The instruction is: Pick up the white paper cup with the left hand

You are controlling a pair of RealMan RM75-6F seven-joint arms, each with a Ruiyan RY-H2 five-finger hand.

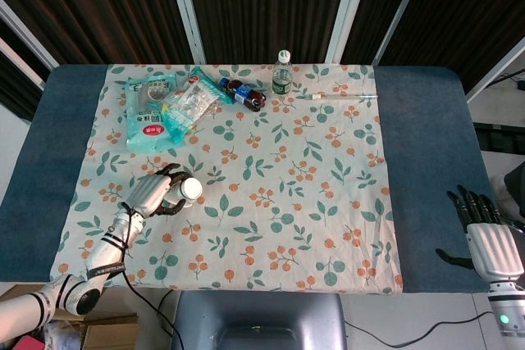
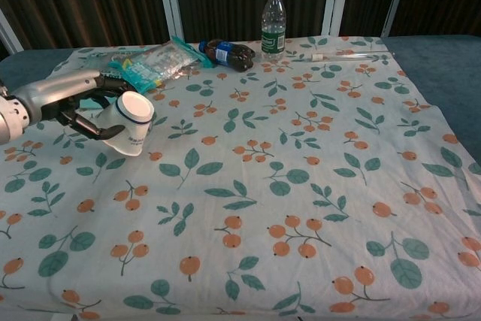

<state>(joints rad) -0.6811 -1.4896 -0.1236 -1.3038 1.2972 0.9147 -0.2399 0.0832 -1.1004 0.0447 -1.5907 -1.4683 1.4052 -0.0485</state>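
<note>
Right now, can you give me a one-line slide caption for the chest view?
Left hand holds the white paper cup tilted above the floral tablecloth, with the bottles and snack packets behind.

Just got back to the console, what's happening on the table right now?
The left hand grips the white paper cup, tilted with its bottom toward the chest camera, above the floral tablecloth. The right hand hangs open off the table's right edge, holding nothing.
</note>
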